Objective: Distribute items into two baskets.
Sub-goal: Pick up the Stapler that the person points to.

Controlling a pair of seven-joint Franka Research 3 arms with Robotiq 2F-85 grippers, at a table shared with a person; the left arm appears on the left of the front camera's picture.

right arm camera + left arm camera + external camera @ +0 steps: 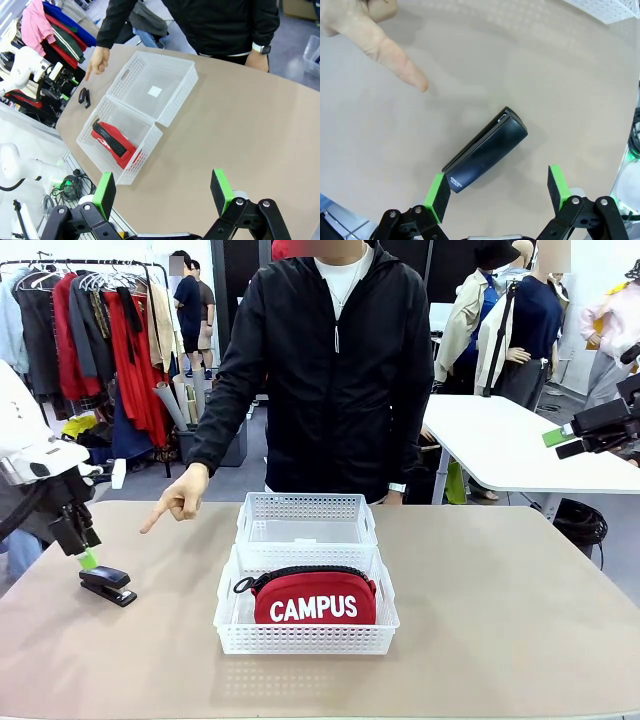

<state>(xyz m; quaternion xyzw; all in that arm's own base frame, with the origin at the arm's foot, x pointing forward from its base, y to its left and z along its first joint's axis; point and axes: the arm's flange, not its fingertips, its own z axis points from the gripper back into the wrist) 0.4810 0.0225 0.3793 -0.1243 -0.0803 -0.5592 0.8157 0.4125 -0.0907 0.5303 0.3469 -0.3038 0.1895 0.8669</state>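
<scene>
Now near basket (305, 640) holds red pouch (314, 600) — far basket (305, 506) behind; stapler (107, 585) on table (500, 620); both jaws released.

Baskets (306, 505) x2, pouch (313, 602) x1, stapler (107, 585) x1.

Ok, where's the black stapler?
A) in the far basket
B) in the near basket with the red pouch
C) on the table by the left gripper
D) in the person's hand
C: the stapler lies on the table, just under the open left gripper.
</scene>
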